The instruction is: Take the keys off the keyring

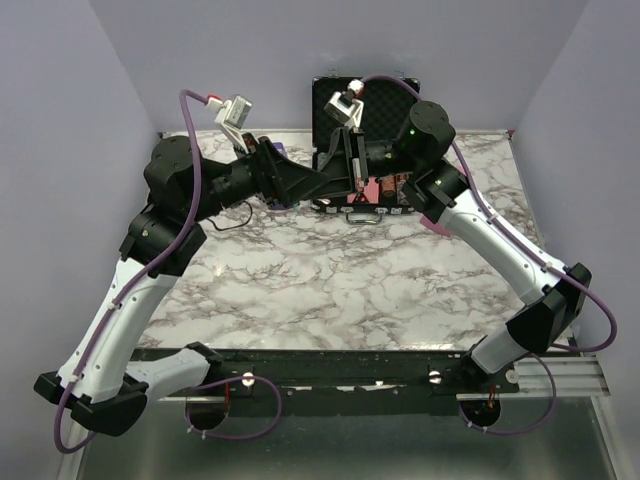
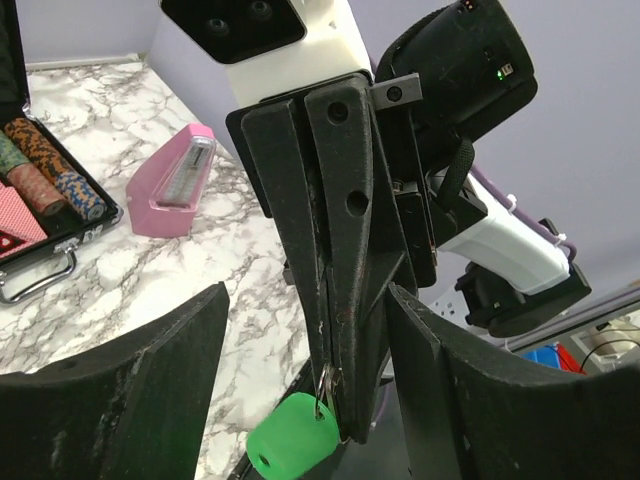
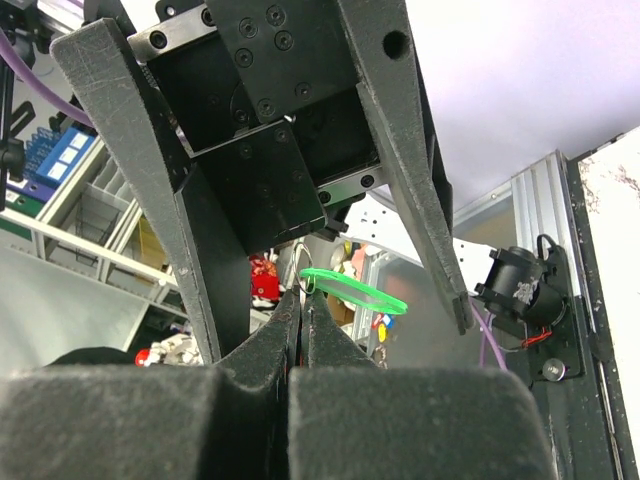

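Where the two arms meet in the air above the far part of the counter (image 1: 330, 290), the right hand (image 3: 302, 312) is clenched. Its two fingers are pressed flat together on the thin metal loop of the keyring (image 2: 290, 448). In the left wrist view the ring's green tag hangs just below those fingertips, touching them. In the right wrist view it shows only as a green oval outline just past them. A sliver of silver metal (image 2: 326, 384) sits at the pinch itself, and whether it is the ring's wire or one of the keys is too small to tell. The left hand (image 2: 305, 300) is released, its fingers spread wide to either side of the right hand's closed pair and touching neither them nor the tag. On the counter below, an open black case (image 2: 62, 238) holds rows of poker chips, and a pink metronome-shaped object (image 2: 170, 185) stands just beside it.
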Controlling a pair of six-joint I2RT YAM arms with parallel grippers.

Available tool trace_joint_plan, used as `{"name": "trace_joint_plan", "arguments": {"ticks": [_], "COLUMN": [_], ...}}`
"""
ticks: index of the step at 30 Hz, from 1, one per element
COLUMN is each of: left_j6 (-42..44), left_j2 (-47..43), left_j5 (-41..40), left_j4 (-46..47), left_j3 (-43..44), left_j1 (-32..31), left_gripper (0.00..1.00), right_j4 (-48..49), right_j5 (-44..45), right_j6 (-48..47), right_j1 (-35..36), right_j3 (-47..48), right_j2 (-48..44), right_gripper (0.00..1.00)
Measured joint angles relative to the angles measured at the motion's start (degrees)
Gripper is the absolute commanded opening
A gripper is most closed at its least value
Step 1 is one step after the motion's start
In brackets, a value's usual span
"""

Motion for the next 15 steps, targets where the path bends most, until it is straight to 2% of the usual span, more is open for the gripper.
{"name": "trace_joint_plan", "arguments": {"ticks": [7, 12, 15], "left_j6": [-1.5, -5.6, -8.2], "left_j2": [-1.5, -6.4, -9.4], "left_j5": [-1.5, -5.9, -7.8], "left_j4": [0.7, 6.9, 12.4], "left_j3": [-0.2, -5.8, -10.4], "left_j1": [1.0, 2.3, 2.4], "left_gripper": [0.73, 0.73, 0.65], "right_j4": [-0.5, -1.8, -2.3], "right_j5": [0.6, 2.3, 3.4], "right_j6": [-0.9, -1.9, -2.3], "right_j1": [0.1, 0.1, 0.1], "right_j3": [0.6, 0.6, 0.6], "right_j2": [0.0, 0.0, 0.0], "right_gripper": [0.01, 0.01, 0.01]}}
